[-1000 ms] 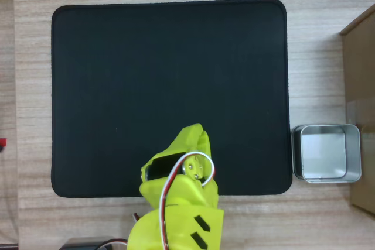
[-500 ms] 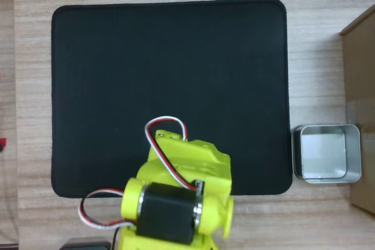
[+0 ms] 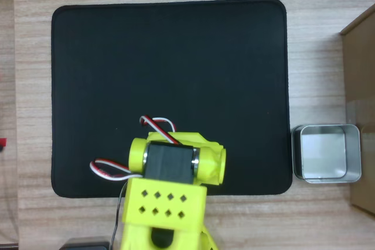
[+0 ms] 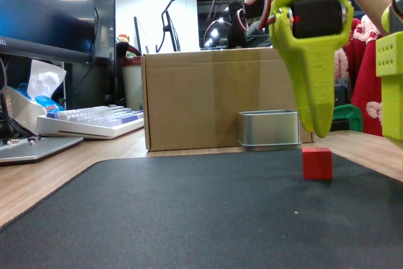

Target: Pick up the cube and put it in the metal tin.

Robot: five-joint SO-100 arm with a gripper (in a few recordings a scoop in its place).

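— What surface are you working on, and what surrounds it?

— You have a black mat (image 3: 170, 74) on a wood-grain table (image 3: 322, 39). In the fixed view, a cardboard box (image 4: 201, 96), a keyboard (image 4: 94, 121) and a monitor (image 4: 50, 11) stand behind it.

— Where are your task items?

— The red cube (image 4: 317, 163) rests on the mat. The metal tin (image 3: 326, 153) sits off the mat's right edge in the overhead view.

— And the gripper?

— The yellow gripper (image 4: 318, 127) hangs point-down just above the cube, apart from it and holding nothing. You cannot tell how far its jaws are parted.

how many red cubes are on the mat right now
1. The red cube sits on the black mat in the fixed view, just below the gripper tip and in front of the metal tin. The arm may hide more from overhead.
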